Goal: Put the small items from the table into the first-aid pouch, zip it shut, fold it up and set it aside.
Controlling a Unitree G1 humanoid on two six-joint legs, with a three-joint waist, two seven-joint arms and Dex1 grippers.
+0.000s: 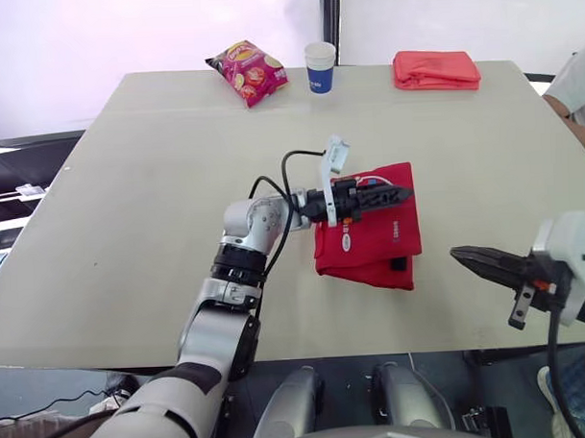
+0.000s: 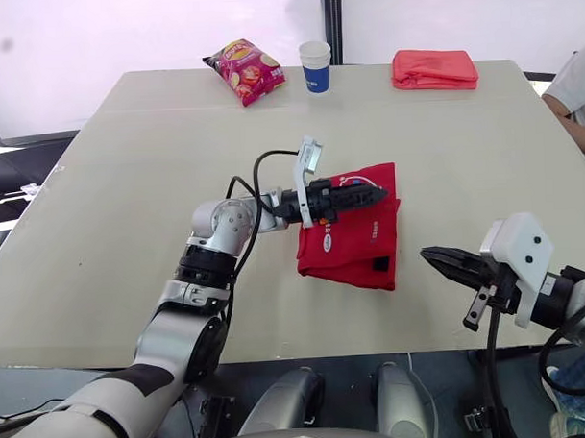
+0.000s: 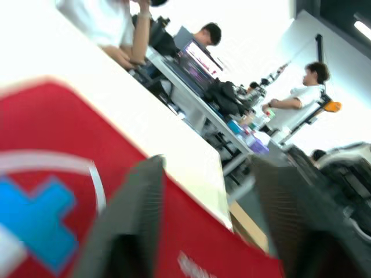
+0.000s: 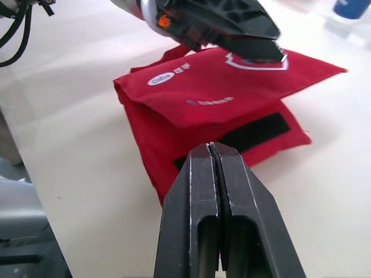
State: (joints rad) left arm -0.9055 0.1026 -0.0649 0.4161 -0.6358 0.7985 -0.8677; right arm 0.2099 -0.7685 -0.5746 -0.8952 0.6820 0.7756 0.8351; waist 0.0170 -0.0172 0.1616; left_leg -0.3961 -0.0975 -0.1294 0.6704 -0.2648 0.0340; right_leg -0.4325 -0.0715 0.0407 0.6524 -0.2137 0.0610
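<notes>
**Item:** red first-aid pouch [image 1: 370, 231], folded and lying flat on the worktop [image 1: 157, 204], right of its middle. A black fastening strip [image 1: 398, 263] is exposed on the near flap.

**Left tool** [image 1: 399, 193]: fingers apart, over the pouch's far panel, pointing to the robot's right. Whether it touches the pouch cannot be told.

**Right tool** [image 1: 467, 257]: fingers pressed together, empty, apart from the pouch beyond its near right corner, with the tip aimed at it.

**Governing relation:** the pouch lies directly beneath the left tool, so the left arm is judged the nearer for moving it aside.
</notes>
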